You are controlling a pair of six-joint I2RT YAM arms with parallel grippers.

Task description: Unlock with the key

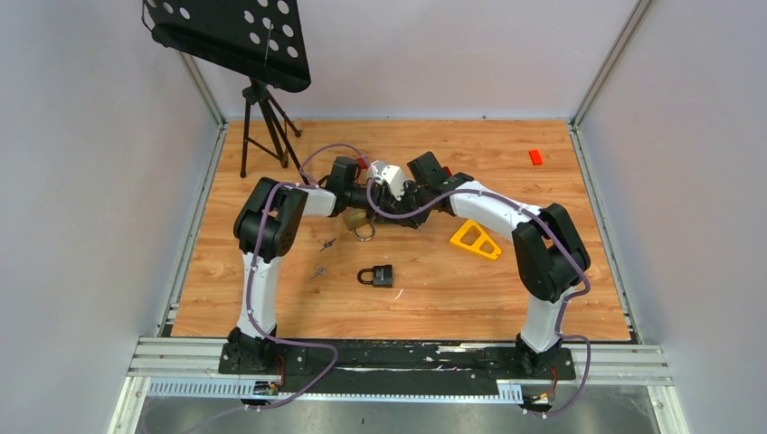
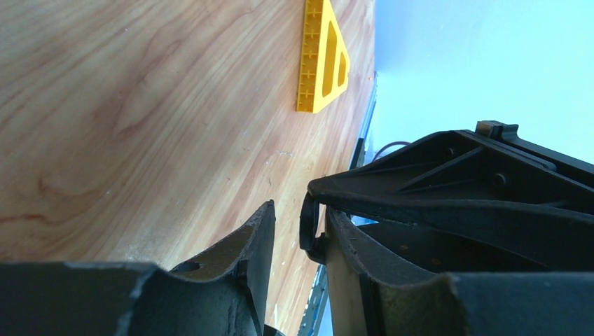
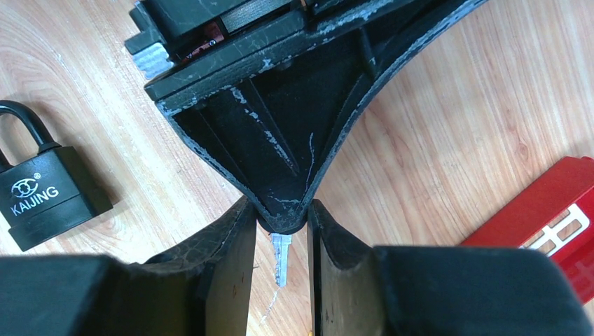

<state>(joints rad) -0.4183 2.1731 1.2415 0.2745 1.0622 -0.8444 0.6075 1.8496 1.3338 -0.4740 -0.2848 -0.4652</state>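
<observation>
Right pincer (image 3: 280, 210) part-open, its fingers (image 3: 224, 245) bracketing the tip of the left pincer (image 2: 300, 213). Whether either grips anything cannot be told. Key blade (image 3: 281, 257) protrudes between the right fingers. Black KAIJING padlock (image 3: 42, 192) lies on counter (image 3: 434, 140), frame left.

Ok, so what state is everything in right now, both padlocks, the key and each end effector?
left end effector: jaws partly apart, grip unclear.
right end effector: jaws partly apart, grip unclear.
key: blade bare between the right end effector's jaws, in no lock.
black padlock: shackle closed, lying flat, untouched.
brass padlock: close by the two end effectors, shackle state unclear.
</observation>
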